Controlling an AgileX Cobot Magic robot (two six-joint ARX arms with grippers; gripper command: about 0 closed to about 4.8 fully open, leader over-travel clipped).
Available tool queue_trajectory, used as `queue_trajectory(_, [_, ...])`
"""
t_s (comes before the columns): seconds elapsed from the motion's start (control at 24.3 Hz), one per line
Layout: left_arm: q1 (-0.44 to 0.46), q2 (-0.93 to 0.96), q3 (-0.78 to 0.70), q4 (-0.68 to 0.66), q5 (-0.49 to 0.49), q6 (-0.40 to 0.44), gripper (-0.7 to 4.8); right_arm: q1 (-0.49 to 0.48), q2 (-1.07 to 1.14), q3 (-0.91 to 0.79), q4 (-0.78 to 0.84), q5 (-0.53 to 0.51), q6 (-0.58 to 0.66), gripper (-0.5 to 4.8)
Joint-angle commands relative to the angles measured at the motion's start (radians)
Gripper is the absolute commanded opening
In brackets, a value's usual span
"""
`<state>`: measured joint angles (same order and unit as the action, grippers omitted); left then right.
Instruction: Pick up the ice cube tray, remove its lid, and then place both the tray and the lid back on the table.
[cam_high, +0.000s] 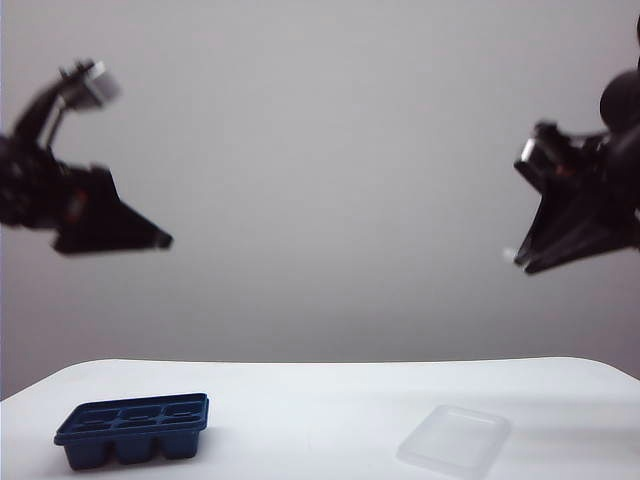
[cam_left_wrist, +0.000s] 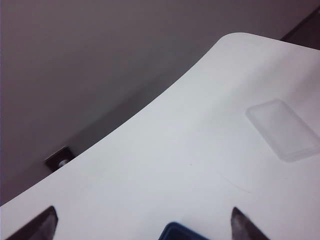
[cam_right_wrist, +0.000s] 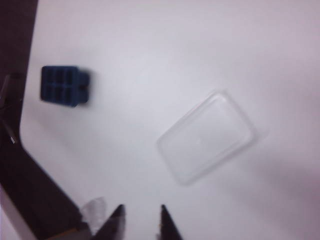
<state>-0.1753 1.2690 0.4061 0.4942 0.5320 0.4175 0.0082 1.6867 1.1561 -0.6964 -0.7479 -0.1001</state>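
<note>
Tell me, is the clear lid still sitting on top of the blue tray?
No, the lid lies flat on the table, well apart from the open tray.

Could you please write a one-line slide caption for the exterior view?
Ice cube tray and lid lie apart on the table; left pincer and right pincer hang above, holding nothing.

A bare test bench in what looks like a lab: I work over a plain white table (cam_high: 330, 385) with rounded corners, set before a blank grey wall (cam_high: 330, 150). My two black robot arms hang above it. Only an ice cube tray (cam_high: 133, 429) and its lid (cam_high: 455, 441) lie there.
</note>
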Motion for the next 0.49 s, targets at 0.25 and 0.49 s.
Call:
queue_trajectory(0.25, [0.000, -0.460, 0.002, -0.530, -0.173, 0.000, 2.68, 0.049, -0.238, -0.053, -0.100, 0.146, 0.043, 0.16])
queue_trajectory(0.49, [0.001, -0.837, 0.002, -0.538, -0.259, -0.135, 2.05, 0.049, -0.565, -0.139, 0.071, 0.244, 0.166, -0.06])
